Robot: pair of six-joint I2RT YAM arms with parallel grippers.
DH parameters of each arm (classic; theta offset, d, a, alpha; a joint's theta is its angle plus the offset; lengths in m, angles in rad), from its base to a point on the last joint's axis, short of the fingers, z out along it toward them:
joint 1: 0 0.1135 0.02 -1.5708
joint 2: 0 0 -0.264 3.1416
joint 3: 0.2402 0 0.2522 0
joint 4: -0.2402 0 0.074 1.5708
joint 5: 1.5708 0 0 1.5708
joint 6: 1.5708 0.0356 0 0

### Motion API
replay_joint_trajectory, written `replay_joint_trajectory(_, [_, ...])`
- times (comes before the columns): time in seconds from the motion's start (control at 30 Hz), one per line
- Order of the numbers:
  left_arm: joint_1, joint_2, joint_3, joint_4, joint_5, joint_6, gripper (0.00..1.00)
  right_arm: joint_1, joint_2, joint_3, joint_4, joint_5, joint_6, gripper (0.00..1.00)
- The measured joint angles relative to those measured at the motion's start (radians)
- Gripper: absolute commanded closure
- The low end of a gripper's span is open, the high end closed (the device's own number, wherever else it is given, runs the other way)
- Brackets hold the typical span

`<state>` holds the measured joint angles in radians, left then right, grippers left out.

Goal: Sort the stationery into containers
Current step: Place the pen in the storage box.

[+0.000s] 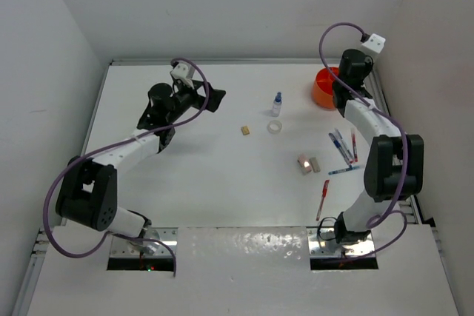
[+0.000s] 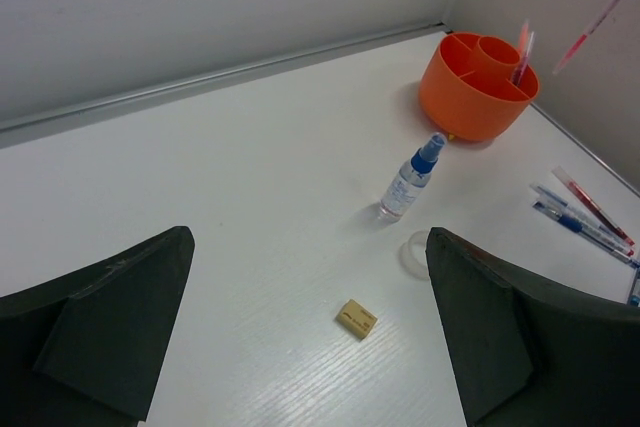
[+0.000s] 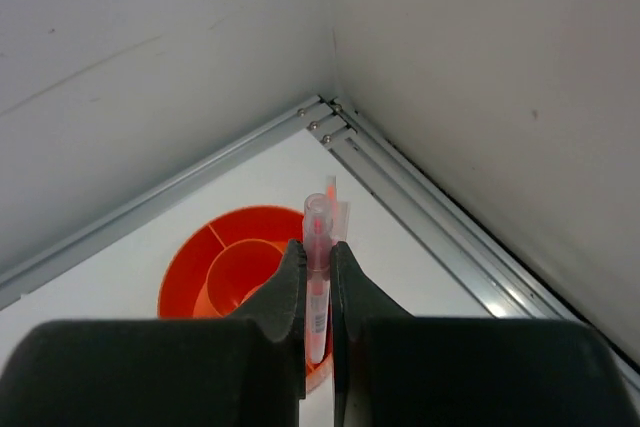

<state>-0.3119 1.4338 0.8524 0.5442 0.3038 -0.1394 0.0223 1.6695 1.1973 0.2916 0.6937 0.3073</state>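
Pink pen [image 3: 317, 252] aloft near orange tub [image 3: 183, 282]

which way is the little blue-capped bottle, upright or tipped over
Upright: the blue-capped bottle stands on its base on the table, cap at the top, seen from the left wrist.

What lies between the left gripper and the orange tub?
Only the blue-capped bottle, in the top view; the tan eraser and tape ring lie just off that line.

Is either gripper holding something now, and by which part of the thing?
The right gripper pinches a thin pink plastic pen near one end; the left gripper, open, holds nothing.
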Motion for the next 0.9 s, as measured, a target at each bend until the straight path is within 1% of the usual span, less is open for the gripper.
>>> replay_joint_trajectory(0.23, [0.011, 0.009, 0.006, -0.003, 0.006, 0.000, 0.00, -0.001, 0.068, -0.031, 0.224, 0.033, -0.106, 1.00])
replay_joint_trajectory(0.43, [0.012, 0.008, 0.006, -0.013, 0.006, 0.000, 0.00, -0.006, 0.138, -0.035, 0.314, 0.040, -0.150, 1.00])
replay_joint_trajectory(0.6, [0.012, 0.009, 0.006, -0.013, 0.006, 0.000, 0.00, -0.007, 0.180, -0.038, 0.346, 0.040, -0.144, 1.00])
replay_joint_trajectory(0.9, [0.014, 0.012, 0.006, -0.009, 0.005, 0.000, 0.00, -0.012, 0.212, -0.101, 0.338, 0.031, -0.045, 1.00])
